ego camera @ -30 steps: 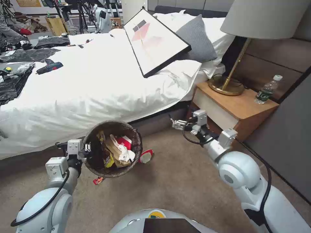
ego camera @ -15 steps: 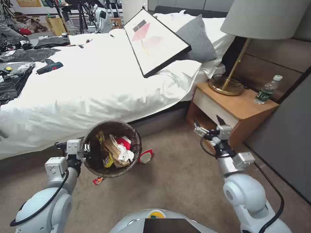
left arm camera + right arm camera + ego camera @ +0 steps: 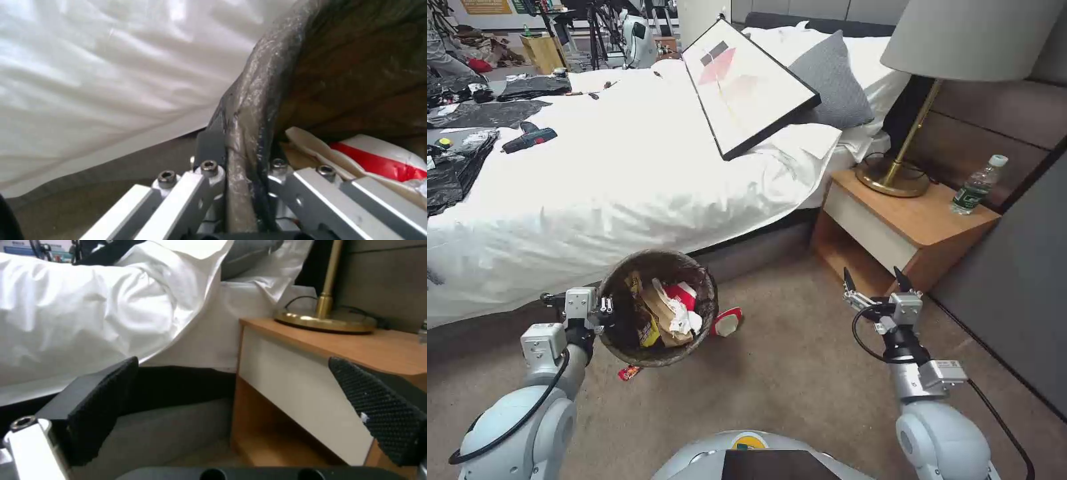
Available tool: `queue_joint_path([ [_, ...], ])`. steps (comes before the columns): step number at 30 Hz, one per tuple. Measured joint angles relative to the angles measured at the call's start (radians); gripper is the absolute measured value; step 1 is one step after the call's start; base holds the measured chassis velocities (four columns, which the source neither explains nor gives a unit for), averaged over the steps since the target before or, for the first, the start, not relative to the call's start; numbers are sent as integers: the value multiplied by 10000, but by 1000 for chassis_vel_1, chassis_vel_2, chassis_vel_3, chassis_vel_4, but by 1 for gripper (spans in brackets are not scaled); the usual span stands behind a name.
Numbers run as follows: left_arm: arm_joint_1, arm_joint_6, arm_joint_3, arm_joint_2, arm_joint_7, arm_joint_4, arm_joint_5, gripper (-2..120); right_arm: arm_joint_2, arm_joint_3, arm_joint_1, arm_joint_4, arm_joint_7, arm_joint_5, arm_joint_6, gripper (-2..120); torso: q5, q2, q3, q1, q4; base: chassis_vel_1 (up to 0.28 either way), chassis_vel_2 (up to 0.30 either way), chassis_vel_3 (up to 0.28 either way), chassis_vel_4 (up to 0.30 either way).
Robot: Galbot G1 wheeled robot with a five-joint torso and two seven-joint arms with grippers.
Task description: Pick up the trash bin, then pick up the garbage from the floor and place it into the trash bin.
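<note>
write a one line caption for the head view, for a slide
Left gripper holds the trash bin by its rim beside the bed; right gripper open near the nightstand.

Glossy pale-blue rounded arms, silver blocky wrist housings, looping black cables, hex screws, black textured finger pads [image 3: 382,410]

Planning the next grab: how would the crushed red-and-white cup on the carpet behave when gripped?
The crushed cup lies beside the trash bin, which the left gripper holds. Already flattened, it probably gives further under the jaws. Being paper, it looks light. It seems unlikely to roll. The right gripper is open.
</note>
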Motion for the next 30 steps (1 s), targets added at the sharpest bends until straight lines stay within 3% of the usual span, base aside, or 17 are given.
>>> queue_joint_path([
  [30, -15, 78, 19, 34, -5, 34, 24, 3, 24, -112, -8, 39, 25, 34, -158, 100, 2, 0, 0, 0, -2, 16, 16, 16, 14],
])
